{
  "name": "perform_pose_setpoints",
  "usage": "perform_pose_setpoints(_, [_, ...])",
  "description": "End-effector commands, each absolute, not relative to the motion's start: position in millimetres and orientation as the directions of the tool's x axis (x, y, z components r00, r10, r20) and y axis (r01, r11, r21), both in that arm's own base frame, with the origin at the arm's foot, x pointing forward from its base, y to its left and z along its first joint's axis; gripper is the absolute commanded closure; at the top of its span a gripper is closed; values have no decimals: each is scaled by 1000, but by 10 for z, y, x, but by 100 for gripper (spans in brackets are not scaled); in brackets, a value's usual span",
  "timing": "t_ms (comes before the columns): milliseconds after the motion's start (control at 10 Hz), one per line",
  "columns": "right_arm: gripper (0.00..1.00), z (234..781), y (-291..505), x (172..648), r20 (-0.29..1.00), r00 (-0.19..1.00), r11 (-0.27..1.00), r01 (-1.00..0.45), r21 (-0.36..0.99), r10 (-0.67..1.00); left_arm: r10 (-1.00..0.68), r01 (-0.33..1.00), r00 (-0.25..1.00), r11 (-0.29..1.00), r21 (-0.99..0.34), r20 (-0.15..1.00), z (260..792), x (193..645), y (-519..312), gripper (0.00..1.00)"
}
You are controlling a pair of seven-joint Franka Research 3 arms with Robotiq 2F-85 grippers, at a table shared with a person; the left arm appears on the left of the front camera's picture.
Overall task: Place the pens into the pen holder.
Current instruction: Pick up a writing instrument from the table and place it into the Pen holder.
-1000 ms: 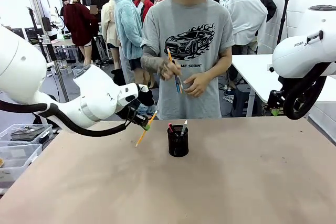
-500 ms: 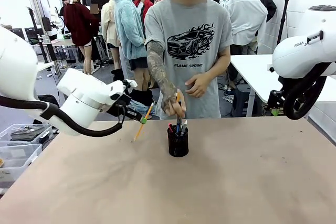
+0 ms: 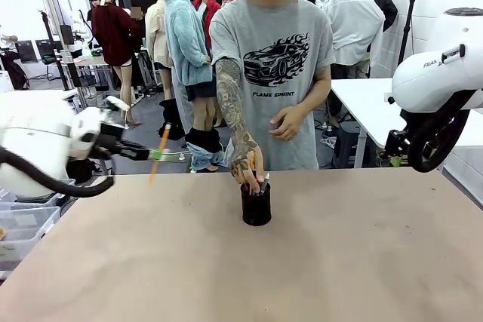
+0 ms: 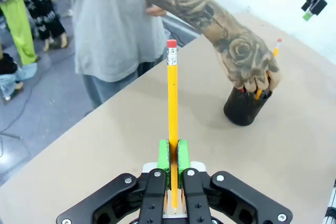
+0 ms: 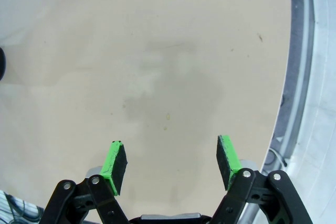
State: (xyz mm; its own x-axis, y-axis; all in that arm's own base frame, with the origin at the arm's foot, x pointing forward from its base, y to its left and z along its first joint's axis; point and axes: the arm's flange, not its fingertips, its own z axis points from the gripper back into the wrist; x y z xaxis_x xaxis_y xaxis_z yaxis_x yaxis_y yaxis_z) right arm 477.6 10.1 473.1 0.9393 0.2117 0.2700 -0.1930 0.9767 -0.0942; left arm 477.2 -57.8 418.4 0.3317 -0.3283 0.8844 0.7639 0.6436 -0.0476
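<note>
Left gripper [image 4: 172, 156] pinches the yellow pencil [image 4: 172, 114] near the middle of its shaft, left of the pen holder [image 3: 256, 204].
Light, stiff and slick, the pencil suits this middle grip; right gripper [image 5: 170, 163] hangs wide open, empty, while a person's hand [image 3: 248, 165] covers the holder.

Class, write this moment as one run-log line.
left gripper: shut on yellow pencil | right gripper: open, empty | person's hand: on pen holder

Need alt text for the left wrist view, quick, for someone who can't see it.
The left gripper grips a yellow pencil, eraser end up. Beyond it, a person's hand covers the black pen holder on the table.
</note>
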Motion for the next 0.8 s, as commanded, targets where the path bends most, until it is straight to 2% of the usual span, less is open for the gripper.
perform_pose_setpoints(0, [14,4715,122,4758,261,943,976,-180,-123,207,-308,775,276,631,-22,910,4032,4527,-420,100])
perform_pose_setpoints(200, [14,4715,122,4758,261,943,976,-180,-123,207,-308,794,248,608,-10,919,4061,4526,-482,100])
perform_pose_setpoints(400, [14,4715,122,4758,261,943,976,-180,-123,207,-248,834,165,552,-1,954,4125,4617,-718,100])
perform_pose_setpoints(700, [14,4715,122,4758,261,943,976,-180,-123,207,-161,932,68,363,-5,985,4304,4863,-1444,100])
